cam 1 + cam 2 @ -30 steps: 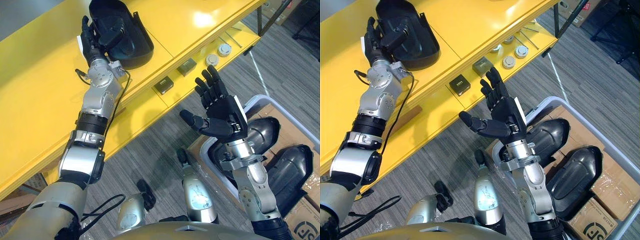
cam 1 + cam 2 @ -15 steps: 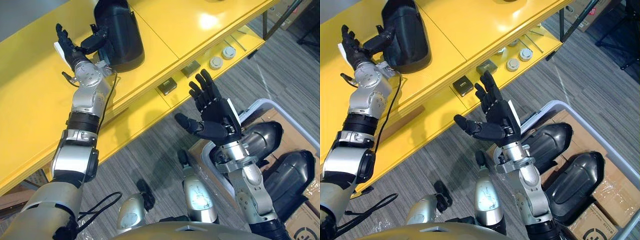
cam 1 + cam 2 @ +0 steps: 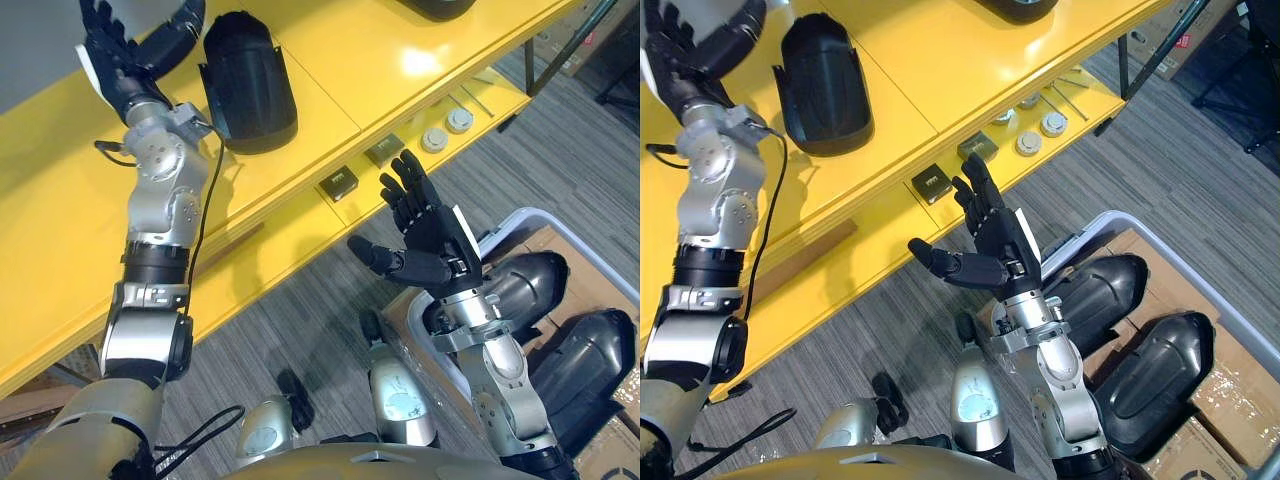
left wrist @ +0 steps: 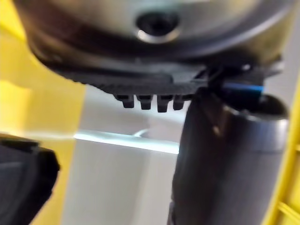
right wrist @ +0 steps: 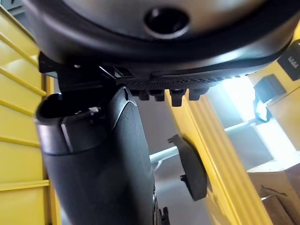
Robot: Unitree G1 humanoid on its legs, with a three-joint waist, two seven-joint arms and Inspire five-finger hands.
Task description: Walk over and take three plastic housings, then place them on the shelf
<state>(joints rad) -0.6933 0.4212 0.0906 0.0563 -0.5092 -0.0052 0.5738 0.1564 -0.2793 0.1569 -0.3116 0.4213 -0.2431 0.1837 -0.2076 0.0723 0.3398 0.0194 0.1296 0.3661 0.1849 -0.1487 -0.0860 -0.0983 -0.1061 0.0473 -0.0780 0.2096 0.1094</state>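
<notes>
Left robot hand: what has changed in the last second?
The left robot hand let go of the black housing and drew back from it, open; the housing now lies free on the yellow shelf. The right robot hand stayed open and raised by the bin of remaining housings.

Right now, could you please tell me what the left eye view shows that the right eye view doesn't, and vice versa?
The left eye view adds brown cardboard under the yellow shelf. The right eye view adds most of the wrapped cardboard box beside the two housings in the grey bin. Both share those housings, the open left hand beside the shelved housing, and the open, empty right hand.
</notes>
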